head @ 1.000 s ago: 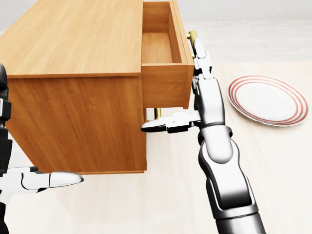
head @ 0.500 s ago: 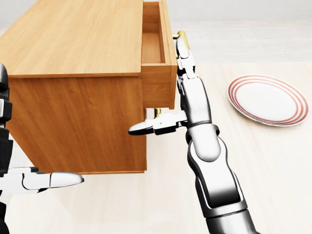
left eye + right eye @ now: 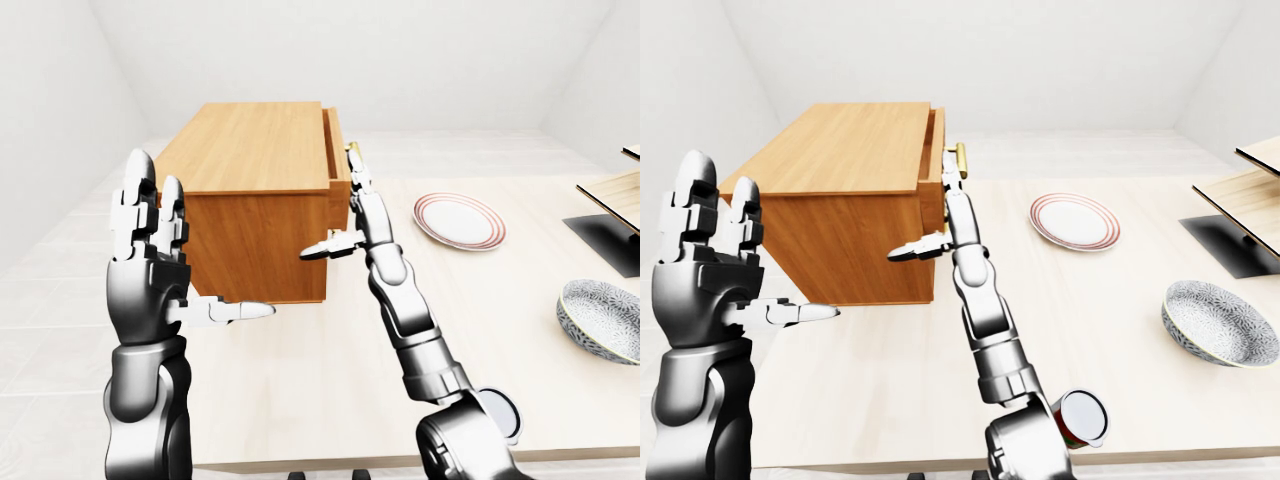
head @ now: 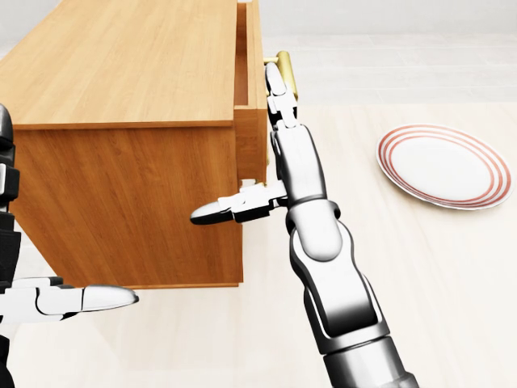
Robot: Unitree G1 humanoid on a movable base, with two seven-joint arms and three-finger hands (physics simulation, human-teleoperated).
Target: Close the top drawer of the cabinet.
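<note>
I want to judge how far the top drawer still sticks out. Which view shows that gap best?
The head view: it looks down on the top drawer, showing a narrow strip of its opening, with the right hand flat against its face. Both eye views show only a thin protruding edge, seen from farther off.

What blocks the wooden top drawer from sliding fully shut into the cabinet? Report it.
Nothing visible does. The wooden top drawer sticks out only slightly from the wooden cabinet, and the right hand lies flat against its front by the brass handle, outside the gap.
</note>
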